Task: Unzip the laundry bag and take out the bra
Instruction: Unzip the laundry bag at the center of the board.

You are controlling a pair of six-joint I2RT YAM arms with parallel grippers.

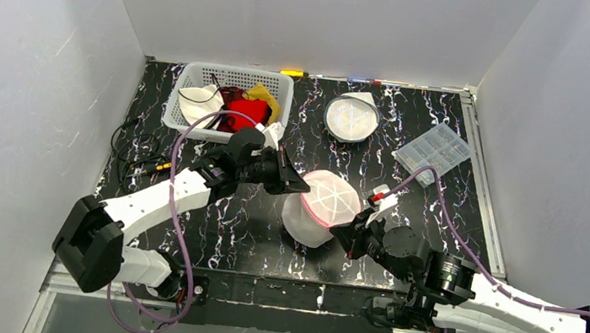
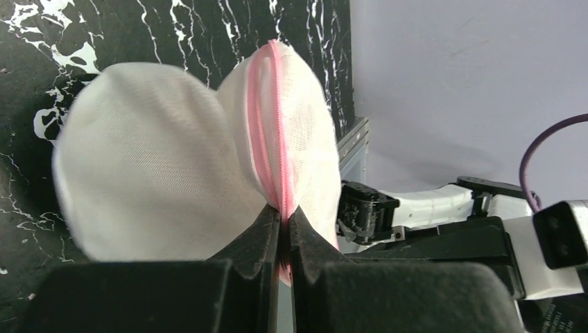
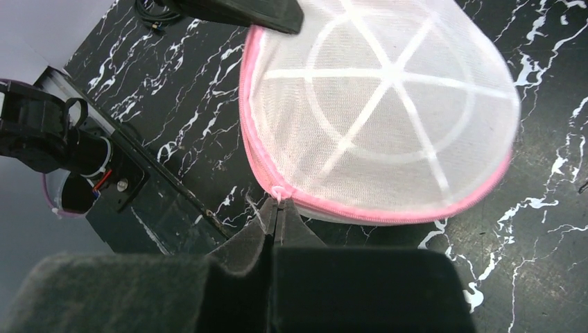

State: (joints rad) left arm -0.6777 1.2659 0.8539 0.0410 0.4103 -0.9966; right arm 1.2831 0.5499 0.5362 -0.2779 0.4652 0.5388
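Note:
The laundry bag [image 1: 322,206] is a round white mesh pod with a pink zipper, held up between both arms at the table's middle. My left gripper [image 1: 299,186] is shut on its pink zipper seam [image 2: 281,125] at the bag's left edge. My right gripper [image 1: 345,234] is shut on the pink zipper pull [image 3: 279,193] at the bag's near rim. The bag [image 3: 378,118] shows a white spoked frame through the mesh. A white padded bulge [image 2: 149,159], perhaps the bra, shows beside the seam in the left wrist view.
A white basket [image 1: 188,111] with red, white and yellow garments stands at the back left. A second round mesh bag [image 1: 351,116] lies at the back centre, a clear plastic box [image 1: 433,151] at the back right. Black cables [image 1: 127,154] lie at the left.

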